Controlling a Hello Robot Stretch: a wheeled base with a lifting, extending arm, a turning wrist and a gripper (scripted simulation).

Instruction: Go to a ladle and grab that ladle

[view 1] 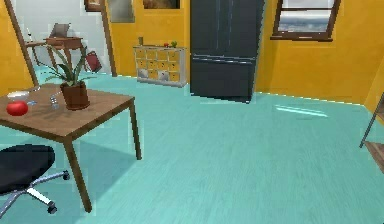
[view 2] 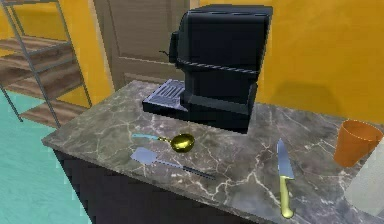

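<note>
ladle (view 2: 180, 142) before coffee machine (view 2: 215, 60) on counter (view 2: 105, 122) | knife (view 2: 284, 175) right of ladle | cup (view 2: 355, 142) farther right (near edge)

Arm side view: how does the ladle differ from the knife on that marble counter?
The ladle has a round golden bowl and thin pale handle; the knife has a flat grey blade and golden handle. The ladle lies across the picture before the coffee machine; the knife runs up it near the orange cup. Both lie flat on the counter.

Evenly bright in here. Pale glare streaks the floor (view 1: 300, 111) by the window (view 1: 305, 16); soft shadow under the worktop (view 1: 100, 108).
</note>
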